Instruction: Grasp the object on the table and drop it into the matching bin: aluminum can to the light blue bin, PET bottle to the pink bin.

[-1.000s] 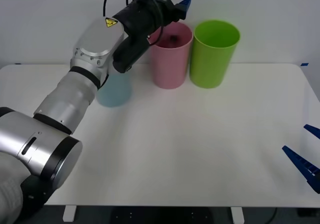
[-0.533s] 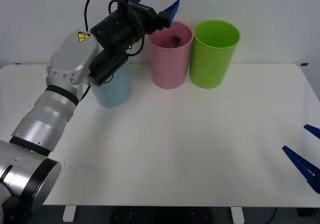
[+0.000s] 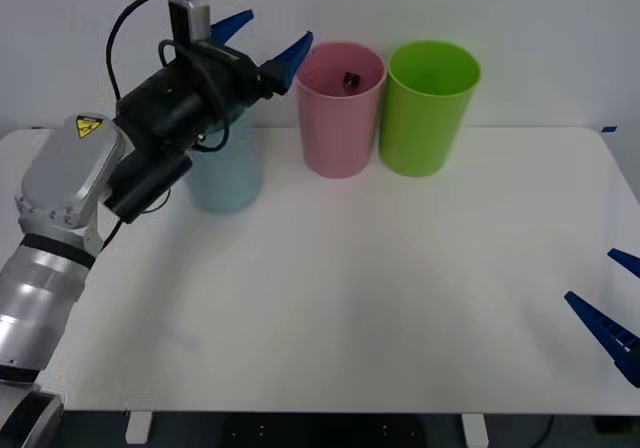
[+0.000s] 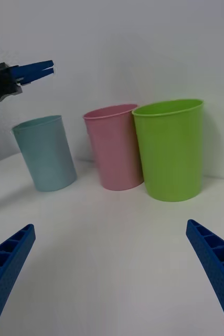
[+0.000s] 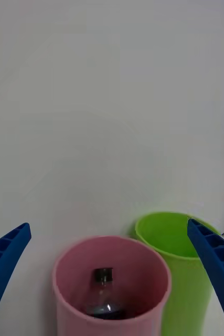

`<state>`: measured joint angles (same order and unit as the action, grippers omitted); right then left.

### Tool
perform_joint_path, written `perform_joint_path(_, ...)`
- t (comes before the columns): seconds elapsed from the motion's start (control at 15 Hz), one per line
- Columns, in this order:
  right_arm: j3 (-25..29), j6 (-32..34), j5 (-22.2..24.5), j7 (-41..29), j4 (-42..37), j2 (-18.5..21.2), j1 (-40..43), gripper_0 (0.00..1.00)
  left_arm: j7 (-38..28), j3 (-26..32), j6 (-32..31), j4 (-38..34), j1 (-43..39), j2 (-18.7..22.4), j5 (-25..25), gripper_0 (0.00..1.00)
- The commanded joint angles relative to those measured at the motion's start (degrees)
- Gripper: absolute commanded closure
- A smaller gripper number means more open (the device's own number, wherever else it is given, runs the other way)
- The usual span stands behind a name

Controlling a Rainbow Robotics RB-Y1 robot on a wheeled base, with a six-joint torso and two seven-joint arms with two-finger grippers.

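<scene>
Three bins [image 3: 341, 118] on white table [image 3: 380, 288]

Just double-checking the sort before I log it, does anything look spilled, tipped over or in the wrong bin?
Nothing stands out. The PET bottle stands upright inside the pink bin, and all three bins stand upright on the table.

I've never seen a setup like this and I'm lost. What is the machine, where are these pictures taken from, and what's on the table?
It is a two-armed robot at a white table. One picture looks down from above the arms; the other two come from cameras on each wrist, so the blue prongs at their bottom corners are that arm's own fingers. Three tall cups stand in a row: a light blue bin, a pink bin and a green bin. A small bottle with a black cap stands inside the pink one. The left hand is open and holds nothing, up beside the pink bin. The right hand waits open at the table's right edge.
</scene>
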<state>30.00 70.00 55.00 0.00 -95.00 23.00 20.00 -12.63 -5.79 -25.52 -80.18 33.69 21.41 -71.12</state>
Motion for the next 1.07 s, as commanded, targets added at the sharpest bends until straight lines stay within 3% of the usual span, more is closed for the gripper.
perform_joint_path(0.07,0.0,0.0,0.0,0.0,0.0,0.0,0.0,0.0,0.5,3.6,-4.6,-4.2,-5.3,1.8,0.9,0.0)
perform_joint_path(0.67,0.0,0.0,0.0,0.0,0.0,0.0,0.0,0.0,1.8,24.1,-26.8,-10.7,-21.3,4.9,0.9,0.0)
perform_joint_path(1.07,0.0,0.0,0.0,0.0,0.0,0.0,0.0,0.0,1.9,32.7,-30.8,-18.0,-34.0,7.2,2.1,0.0)
